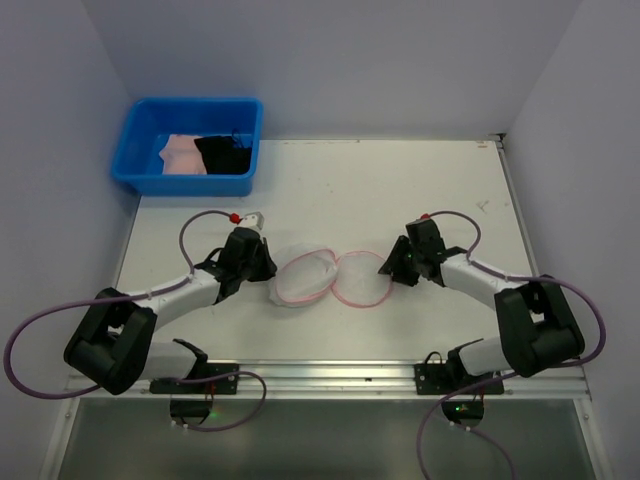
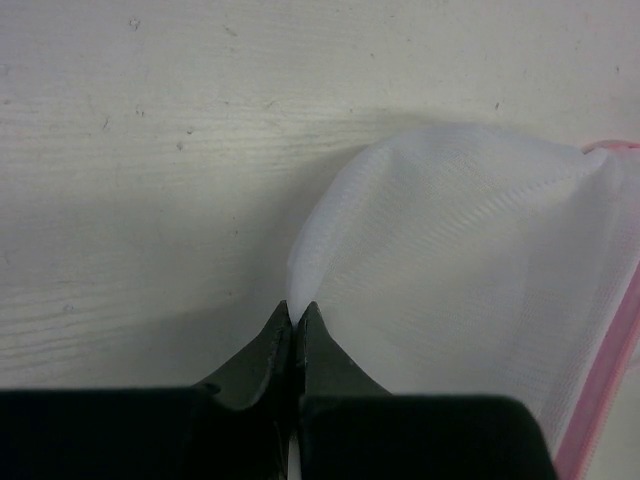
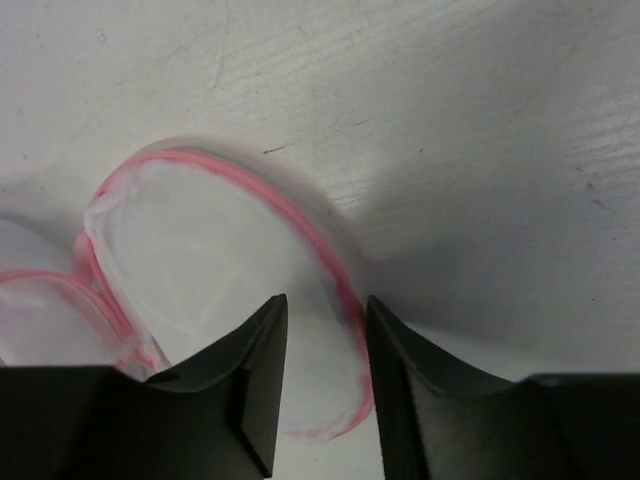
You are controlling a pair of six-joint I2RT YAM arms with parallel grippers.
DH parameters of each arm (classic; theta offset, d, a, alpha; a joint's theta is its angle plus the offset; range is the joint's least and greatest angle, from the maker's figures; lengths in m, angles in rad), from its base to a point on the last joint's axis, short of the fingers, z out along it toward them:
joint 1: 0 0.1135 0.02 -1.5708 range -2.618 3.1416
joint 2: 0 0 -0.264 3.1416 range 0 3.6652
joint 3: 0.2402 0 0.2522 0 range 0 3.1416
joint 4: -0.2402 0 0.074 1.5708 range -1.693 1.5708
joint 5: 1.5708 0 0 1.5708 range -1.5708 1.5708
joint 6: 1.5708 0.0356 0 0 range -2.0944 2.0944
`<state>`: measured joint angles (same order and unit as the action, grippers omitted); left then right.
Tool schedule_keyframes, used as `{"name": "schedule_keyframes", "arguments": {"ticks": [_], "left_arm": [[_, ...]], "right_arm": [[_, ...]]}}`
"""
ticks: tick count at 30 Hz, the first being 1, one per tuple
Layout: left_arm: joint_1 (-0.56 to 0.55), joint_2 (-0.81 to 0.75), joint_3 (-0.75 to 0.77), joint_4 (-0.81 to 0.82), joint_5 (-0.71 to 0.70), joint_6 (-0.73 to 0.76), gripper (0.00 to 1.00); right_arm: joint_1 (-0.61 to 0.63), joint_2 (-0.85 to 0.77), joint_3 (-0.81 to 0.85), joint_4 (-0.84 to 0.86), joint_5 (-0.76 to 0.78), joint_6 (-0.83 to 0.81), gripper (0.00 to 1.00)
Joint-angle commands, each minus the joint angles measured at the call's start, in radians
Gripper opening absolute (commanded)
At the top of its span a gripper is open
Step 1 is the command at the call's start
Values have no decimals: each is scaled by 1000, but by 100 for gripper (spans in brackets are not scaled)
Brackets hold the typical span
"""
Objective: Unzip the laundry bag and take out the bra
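Observation:
The laundry bag (image 1: 305, 278) lies at the table's middle, spread open into two round white mesh halves edged with a pink-red zipper rim (image 1: 360, 277). My left gripper (image 1: 268, 270) is shut on the left half's mesh edge; in the left wrist view the tips (image 2: 297, 306) pinch the white mesh (image 2: 470, 260). My right gripper (image 1: 385, 265) is open at the right half; in the right wrist view it (image 3: 325, 305) straddles the pink rim (image 3: 320, 250) over the mesh (image 3: 200, 250). No bra shows in the bag.
A blue tub (image 1: 190, 102) stands at the far left corner, holding a pink cloth (image 1: 182, 155) and a black cloth (image 1: 225, 153). Walls close in the table on the left, back and right. A metal rail runs along the near edge.

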<state>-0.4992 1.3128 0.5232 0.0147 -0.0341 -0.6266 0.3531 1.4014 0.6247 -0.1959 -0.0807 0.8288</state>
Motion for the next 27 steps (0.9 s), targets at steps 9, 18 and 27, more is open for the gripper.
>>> {"name": "schedule_keyframes", "arguments": {"ticks": [9,18,27], "left_arm": [[-7,5,14,4,57,-10,0],[-122,173,141,85,65,-125,0],[-229,365,244,206,85,-283,0]], "right_arm": [[1,-103,56,-140,108,-69,0],[78,-280,228,-339,226,-221,0],[260,-237,352,-393,208,-281,0]]}}
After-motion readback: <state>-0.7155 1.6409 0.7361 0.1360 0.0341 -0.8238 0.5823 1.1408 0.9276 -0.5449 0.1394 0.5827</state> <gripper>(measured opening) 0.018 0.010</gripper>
